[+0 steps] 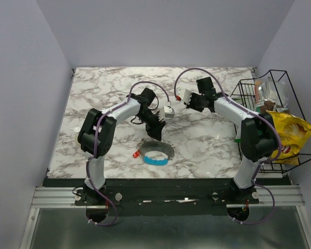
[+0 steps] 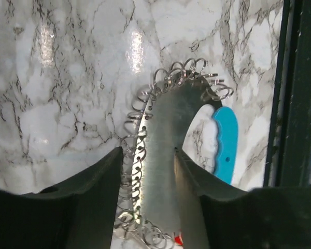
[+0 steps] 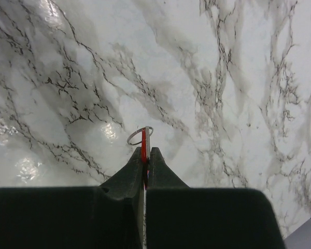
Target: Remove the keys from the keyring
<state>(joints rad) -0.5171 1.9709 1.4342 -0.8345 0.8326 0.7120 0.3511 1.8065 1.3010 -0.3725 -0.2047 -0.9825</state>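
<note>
1. Left gripper [image 2: 147, 151]: jaws apart, straddling the grey band of the keyring [image 2: 163, 129]. There is a visible gap on the left finger's side. The right finger [image 2: 189, 176] sits just beside the band's edge; can't tell if it touches.
2. Right gripper [image 3: 146, 151]: fingers pinched together on a red key [image 3: 143, 141]. Its small split ring [image 3: 140, 136] pokes out past the tips. It is over bare marble, well apart from the keyring.
3. Keyring lies flat on the table [image 1: 103, 93], near the middle of the front edge, directly under the left gripper.
4. Wire loops [image 2: 145, 96] line the grey band's outer edge. The blue section [image 2: 225, 145] is on the side nearest the arm bases.
5. Second red key [image 1: 136, 154] is on the table just beside the keyring's left edge; can't tell if it is attached.
6. Wire basket [image 1: 300, 150] with snack bags sits at the table's right edge.
</note>
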